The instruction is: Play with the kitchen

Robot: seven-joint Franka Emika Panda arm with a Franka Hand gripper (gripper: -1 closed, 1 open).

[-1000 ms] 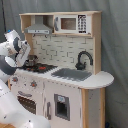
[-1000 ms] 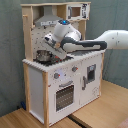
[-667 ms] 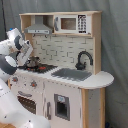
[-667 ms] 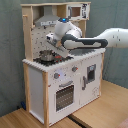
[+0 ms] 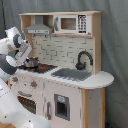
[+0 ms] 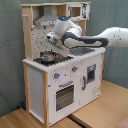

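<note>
Above the hob [image 6: 50,59], at about 10 o'clock of the kitchen [image 6: 65,70] in the second exterior view, the gripper [image 6: 51,44] hangs over a small pot [image 6: 47,56]; whether it is spread or pressed together I cannot tell (the wrist hides it); reaching in from 3 o'clock likely keeps the arm [image 6: 95,40] clear of the hood [image 5: 38,29]; the sink [image 5: 71,74] sits beside.

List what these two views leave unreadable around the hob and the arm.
- Pincer: in both exterior views the arm's wrist covers it, so its state cannot be told.
- Pot contents: rim hides them in the second exterior view.
- Arm base: cut off by the first exterior view's left edge.
- Knobs: markings too small.
</note>
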